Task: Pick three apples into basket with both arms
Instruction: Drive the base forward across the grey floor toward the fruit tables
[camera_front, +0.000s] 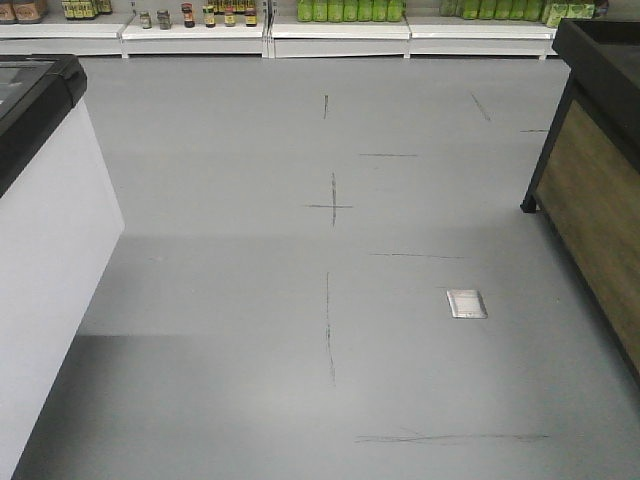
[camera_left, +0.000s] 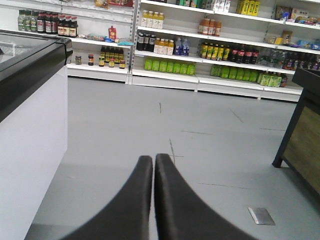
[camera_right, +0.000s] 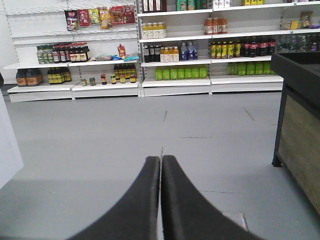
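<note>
Well short of the shelving (camera_left: 165, 76) stocked with green bottles (camera_left: 169, 66), left gripper (camera_left: 153, 160) and right gripper (camera_right: 160, 161) are fully closed, gripping nothing.

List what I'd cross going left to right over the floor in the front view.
White freezer → taped cross mark → metal floor plate → wooden counter.

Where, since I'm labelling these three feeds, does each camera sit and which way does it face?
Exterior front: high on the robot, tilted down at the grey floor between a white freezer and a wood-sided counter; no robot parts show.
Left wrist: behind the shut left gripper, looking level toward the store shelves.
Right wrist: behind the shut right gripper, facing the same shelves.
Shared: all three show the green bottles and the counter.
</note>
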